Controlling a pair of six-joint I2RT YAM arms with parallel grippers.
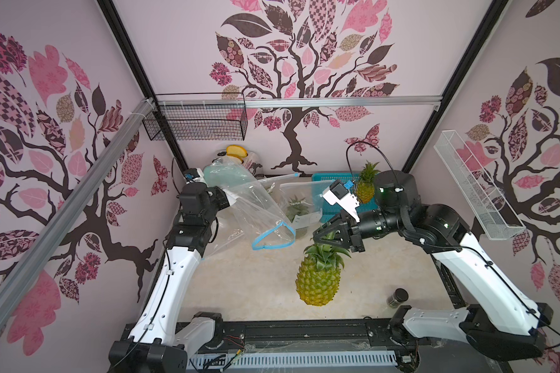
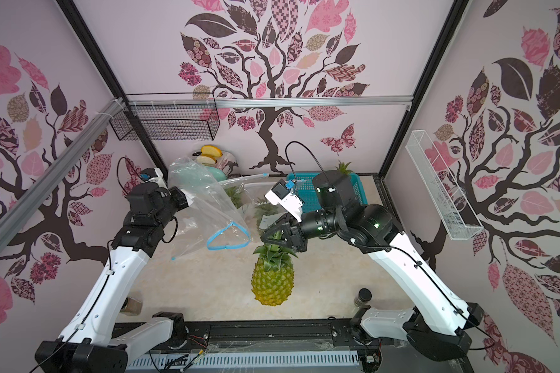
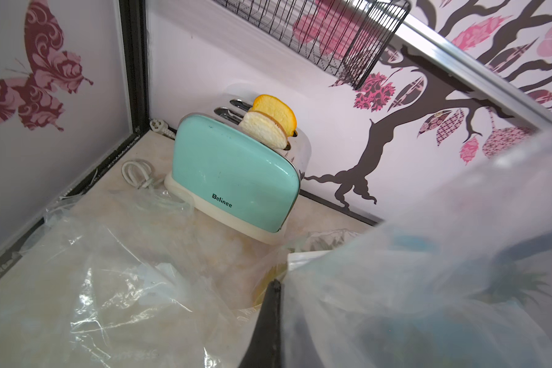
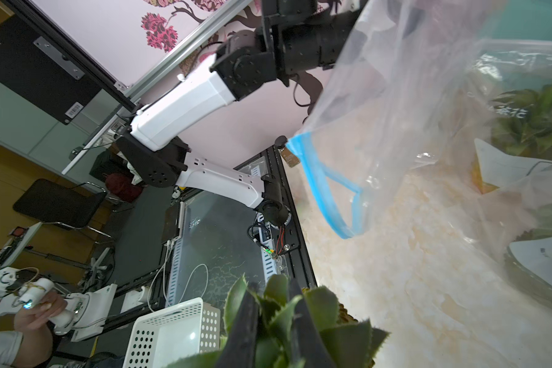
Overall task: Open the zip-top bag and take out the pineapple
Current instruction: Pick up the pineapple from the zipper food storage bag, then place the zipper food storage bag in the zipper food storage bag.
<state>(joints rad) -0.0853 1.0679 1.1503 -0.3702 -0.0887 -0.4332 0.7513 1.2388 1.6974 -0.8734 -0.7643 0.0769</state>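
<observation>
Pineapple (image 1: 319, 281) crown sits pinched in the right gripper (image 1: 319, 238). We see yellow-green fruit upright at the middle of the table (image 1: 240, 290), beside the zip-top bag (image 1: 256, 206), outside it. Left gripper (image 3: 274, 288) is clamped on the lifted bag, whose blue mouth gapes.

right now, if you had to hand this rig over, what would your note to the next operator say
Left gripper: shut on the zip-top bag, holding it up with its mouth open.
Right gripper: shut on the leafy crown of the pineapple.
Pineapple: upright, fully clear of the bag, over the table.
Done: bag opened, pineapple out.
Left: set it down and release. I cannot tell if its base already rests on the table.
</observation>
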